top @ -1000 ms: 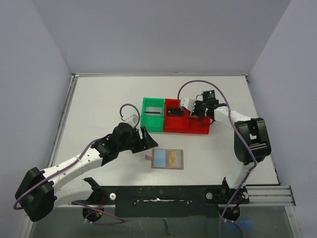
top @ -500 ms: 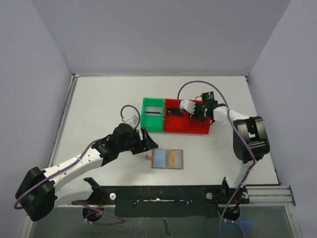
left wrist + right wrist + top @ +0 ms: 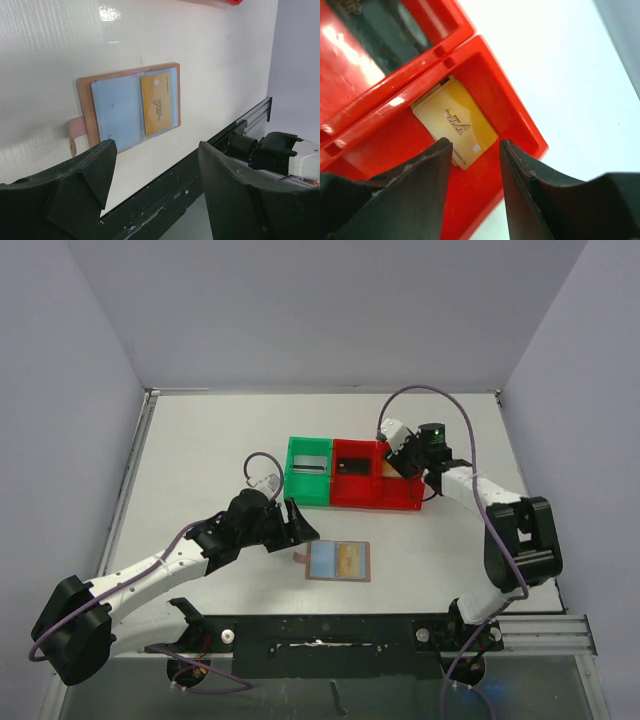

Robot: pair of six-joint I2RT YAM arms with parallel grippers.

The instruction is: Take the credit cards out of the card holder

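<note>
Card holder: the card holder (image 3: 338, 561) (image 3: 129, 106) lies open and flat, pale blue lining up, close to the near edge of the bench (image 3: 200, 440), about halfway along it.
Snap tab: the snap tab (image 3: 303, 557) (image 3: 75, 137) sticks out from the holder's left side.
Card in holder: a gold card (image 3: 348, 560) (image 3: 157, 102) sits in the right-hand pocket.
Left-hand pocket: shows only blue lining.
Second gold card: the second gold card (image 3: 455, 124) (image 3: 383, 472) lies on the floor of the red bin's right compartment, tucked toward the dividing wall.
Black card: the black card (image 3: 351, 466) lies in the red bin's left compartment.
Silvery card: the silvery card (image 3: 312, 464) lies in the green bin.
Bins: the red bin (image 3: 375, 498) and the green bin (image 3: 305, 495) touch side by side in mid-bench, with the red one nearer the right edge.
Right hand: the right hand (image 3: 392, 462) (image 3: 475, 145) hangs over the red bin's right compartment. Its fingers are partly spread with nothing between them, and the second gold card is seen below the gap.
Left hand: the left hand (image 3: 300, 523) (image 3: 156, 147) is spread wide and empty, low over the bench just left of the card holder and not touching it.
</note>
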